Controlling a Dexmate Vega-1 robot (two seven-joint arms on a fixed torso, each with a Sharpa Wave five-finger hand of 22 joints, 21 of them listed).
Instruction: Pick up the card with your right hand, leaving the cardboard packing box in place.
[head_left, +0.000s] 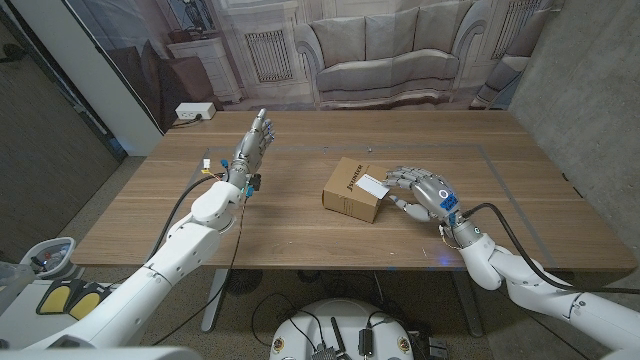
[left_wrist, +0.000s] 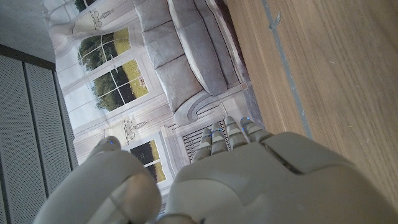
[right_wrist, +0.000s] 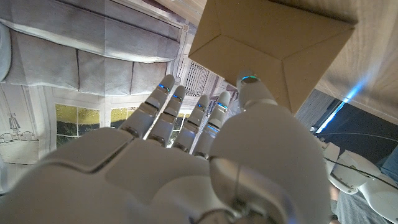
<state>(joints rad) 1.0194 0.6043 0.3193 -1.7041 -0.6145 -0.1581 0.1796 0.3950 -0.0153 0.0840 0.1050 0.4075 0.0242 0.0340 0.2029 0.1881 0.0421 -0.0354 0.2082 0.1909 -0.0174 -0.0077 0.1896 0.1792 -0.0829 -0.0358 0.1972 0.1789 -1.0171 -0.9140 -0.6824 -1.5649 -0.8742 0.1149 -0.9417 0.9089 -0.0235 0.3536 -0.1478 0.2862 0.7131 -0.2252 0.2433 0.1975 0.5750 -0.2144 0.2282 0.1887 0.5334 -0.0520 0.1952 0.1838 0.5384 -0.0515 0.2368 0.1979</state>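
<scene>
Right hand (head_left: 418, 190) from the head cam: we see its fingers spread, reaching over the card (head_left: 372, 184) on top of the cardboard box (head_left: 352, 190), no grip we can make out. Wrist cam: fingers (right_wrist: 163, 106) apart beside the box (right_wrist: 273, 43). Left hand (head_left: 252, 148) stands open, empty.

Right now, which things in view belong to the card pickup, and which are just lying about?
Part of the job:
- card, lying on top of the box
- cardboard packing box, to stay in place
- right hand, fingers at the card

Just there:
- left hand, raised, holding nothing
- white power strip at the table's far corner
</scene>
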